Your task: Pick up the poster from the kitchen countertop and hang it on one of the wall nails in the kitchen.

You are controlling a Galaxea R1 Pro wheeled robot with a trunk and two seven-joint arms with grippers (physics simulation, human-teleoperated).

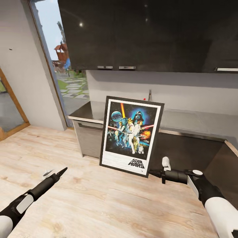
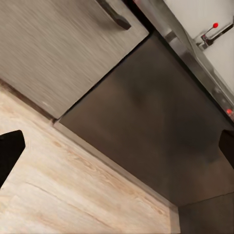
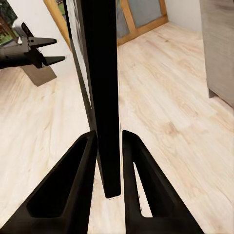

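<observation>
The black-framed Star Wars poster [image 1: 132, 135] hangs upright in the air in front of the kitchen countertop [image 1: 195, 120], its picture side facing me. My right gripper [image 1: 152, 172] is shut on the frame's lower right corner. In the right wrist view the frame edge [image 3: 103, 73] runs between the two fingers [image 3: 73, 185]. My left gripper [image 1: 54, 172] is open and holds nothing, low over the floor to the left of the poster, and it also shows in the right wrist view [image 3: 41, 51]. A tiny dark speck [image 1: 10, 49] on the left wall is too small to identify as a wall nail.
Dark upper cabinets [image 1: 148, 33] hang over the counter, and a tap [image 1: 149, 95] stands at its back. Grey lower cabinet fronts [image 2: 63, 53] and a dark panel [image 2: 156, 122] face my left gripper. A glass door [image 1: 62, 66] is at the left. Light wood floor [image 1: 99, 205] lies open below.
</observation>
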